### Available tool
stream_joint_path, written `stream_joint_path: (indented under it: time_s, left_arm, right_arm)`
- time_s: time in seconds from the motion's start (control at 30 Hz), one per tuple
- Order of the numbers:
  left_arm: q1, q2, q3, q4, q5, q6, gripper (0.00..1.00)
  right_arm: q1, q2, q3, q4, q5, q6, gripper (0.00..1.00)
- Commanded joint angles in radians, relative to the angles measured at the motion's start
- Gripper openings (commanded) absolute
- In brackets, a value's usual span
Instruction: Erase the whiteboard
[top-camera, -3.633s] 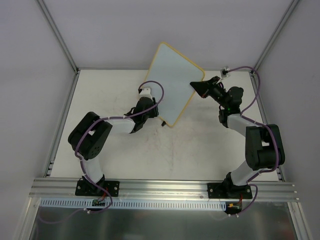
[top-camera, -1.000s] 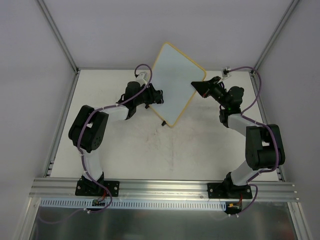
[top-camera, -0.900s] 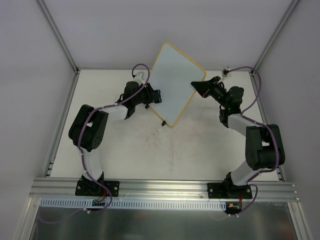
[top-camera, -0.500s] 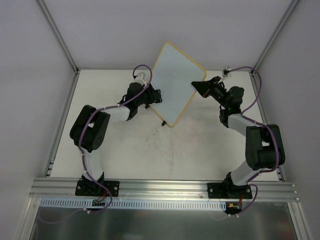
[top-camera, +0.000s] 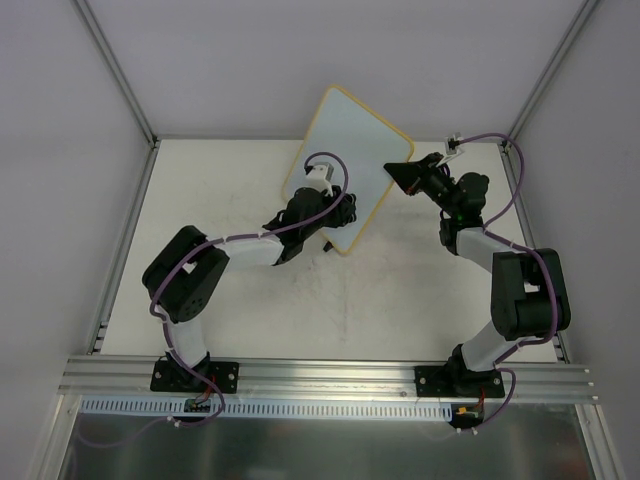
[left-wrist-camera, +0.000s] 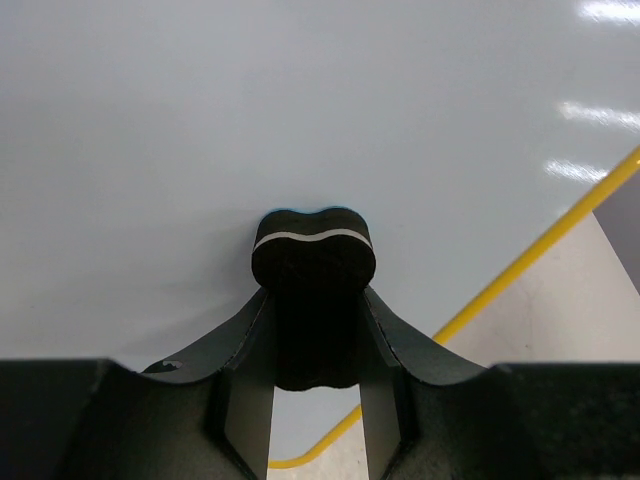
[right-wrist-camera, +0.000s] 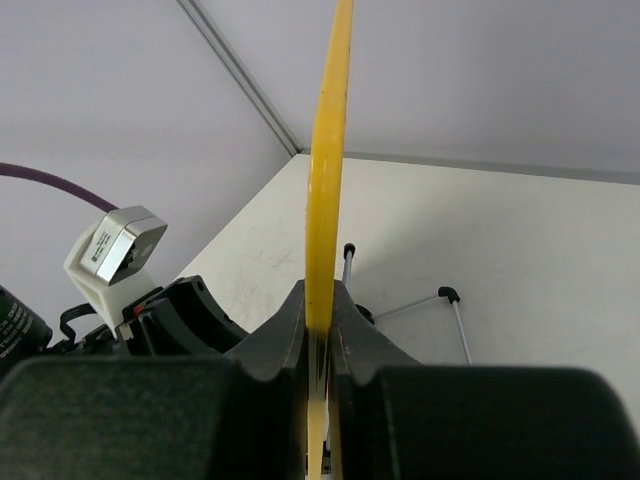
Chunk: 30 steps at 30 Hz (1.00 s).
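The whiteboard stands tilted on edge at the back of the table, its white face bare, with a thin yellow frame. My right gripper is shut on its right edge; in the right wrist view the yellow frame runs straight up between the jaws of the right gripper. My left gripper is shut on a black eraser with a white stripe, pressed against the lower part of the whiteboard. The left gripper sits near the board's yellow bottom edge.
The whiteboard's thin wire legs with black feet rest on the white table. Aluminium posts and grey walls close in the back corners. A metal rail runs along the near edge.
My left arm has swept the eraser from the whiteboard's left edge right across its face to the lower middle. The right gripper and the board have stayed put.
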Motion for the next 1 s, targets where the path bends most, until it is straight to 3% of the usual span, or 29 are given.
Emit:
stream_joint_path:
  time_s: [0.0, 0.17, 0.3, 0.37, 0.53, 0.6, 0.8, 0.97]
  left_arm:
    - [-0.109, 0.017, -0.020, 0.046, 0.157, -0.036, 0.00]
    - [-0.136, 0.036, -0.052, 0.101, 0.145, -0.053, 0.00]
    - [-0.126, -0.095, -0.073, 0.017, 0.122, -0.036, 0.00]
    - [-0.126, -0.181, -0.047, -0.107, 0.073, -0.017, 0.00]
    - [-0.104, -0.481, 0.010, -0.622, -0.059, -0.033, 0.00]
    - [-0.074, -0.598, -0.038, -0.719, -0.056, -0.089, 0.00]
    - [0.201, -0.892, -0.387, -0.788, 0.125, -0.183, 0.00]
    - [0.284, -0.880, -0.517, -0.814, 0.147, -0.189, 0.00]
  right_arm:
    - [0.073, 0.005, 0.013, 0.030, -0.258, 0.011, 0.00]
    - [0.073, 0.003, 0.013, 0.030, -0.258, 0.013, 0.00]
    - [0.073, 0.006, 0.013, 0.031, -0.256, 0.016, 0.00]
    - [0.071, 0.011, 0.018, 0.030, -0.256, 0.022, 0.00]
    - [0.065, 0.011, 0.019, 0.031, -0.253, 0.025, 0.00]
    - [0.063, 0.010, 0.018, 0.030, -0.248, 0.024, 0.00]
    - [0.060, 0.008, 0.015, 0.030, -0.242, 0.027, 0.00]
    - [0.062, 0.014, 0.018, 0.028, -0.231, 0.037, 0.00]
